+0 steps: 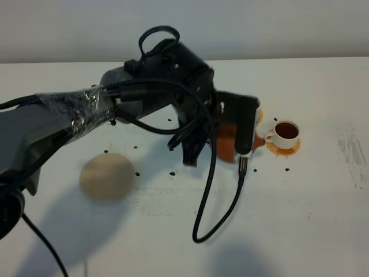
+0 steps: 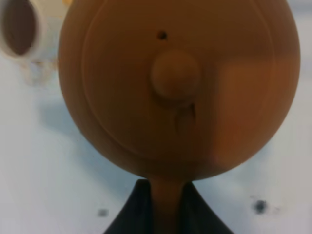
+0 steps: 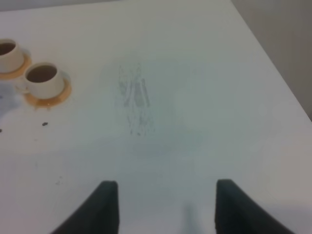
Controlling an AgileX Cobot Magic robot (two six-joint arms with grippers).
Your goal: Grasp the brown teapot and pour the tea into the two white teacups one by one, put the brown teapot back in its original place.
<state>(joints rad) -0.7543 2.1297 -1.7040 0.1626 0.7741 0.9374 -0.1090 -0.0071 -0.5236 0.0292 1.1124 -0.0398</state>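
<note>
**Colleague:** Where are we in the job?

**Me:** Both white teacups hold dark tea as far as I can see from the right wrist view: the nearer cup (image 3: 43, 78) and the farther cup (image 3: 9, 52), each on its orange coaster (image 3: 57, 95). So I judge the pouring done, and the return is what's left. The pale tan coaster (image 1: 106, 176) sits bare, well apart from the cups

**Colleague:** And the pot?

**Me:** The brown teapot (image 2: 178, 83) is up off the table, close beside the cups. My left gripper (image 2: 165, 209) is clamped tight on its loop handle. The right gripper (image 3: 165, 204) hangs spread wide over the table (image 3: 195, 97), holding nothing

**Colleague:** Surfaces?

**Me:** Matte reddish clay, squat and round, knobbed lid with a small vent hole. The cups look like glossy ceramic, and the tabletop is smooth white with dark specks
</note>
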